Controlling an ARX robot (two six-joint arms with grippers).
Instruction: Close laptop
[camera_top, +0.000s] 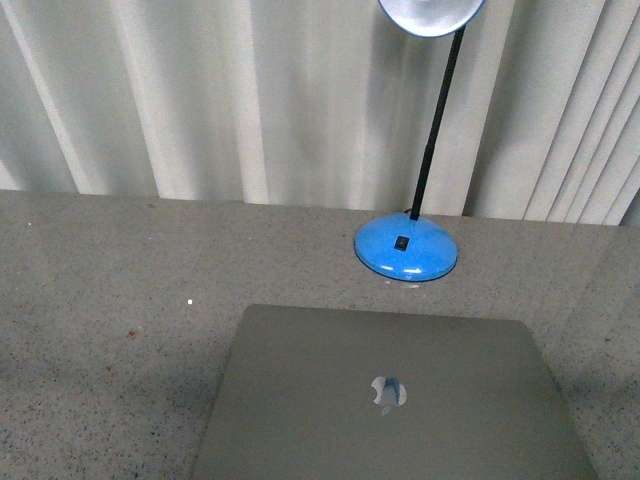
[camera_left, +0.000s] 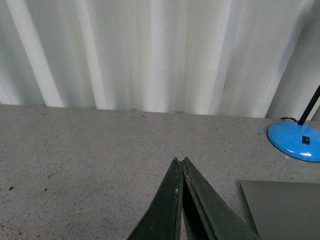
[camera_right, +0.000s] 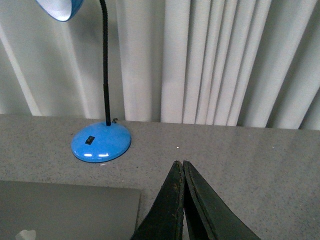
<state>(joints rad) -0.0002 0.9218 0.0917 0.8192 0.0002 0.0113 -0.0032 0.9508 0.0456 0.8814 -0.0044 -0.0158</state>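
Note:
The silver-grey laptop (camera_top: 385, 395) lies flat on the speckled grey table with its lid down; the apple logo on the lid faces up in the front view. A corner of it shows in the left wrist view (camera_left: 287, 207) and in the right wrist view (camera_right: 65, 210). Neither arm shows in the front view. My left gripper (camera_left: 180, 161) is shut and empty, above bare table beside the laptop's left side. My right gripper (camera_right: 179, 163) is shut and empty, above bare table beside the laptop's right side.
A desk lamp with a round blue base (camera_top: 406, 247) and black stem stands just behind the laptop; it also shows in both wrist views (camera_left: 296, 142) (camera_right: 101, 142). White pleated curtains (camera_top: 250, 100) hang along the table's far edge.

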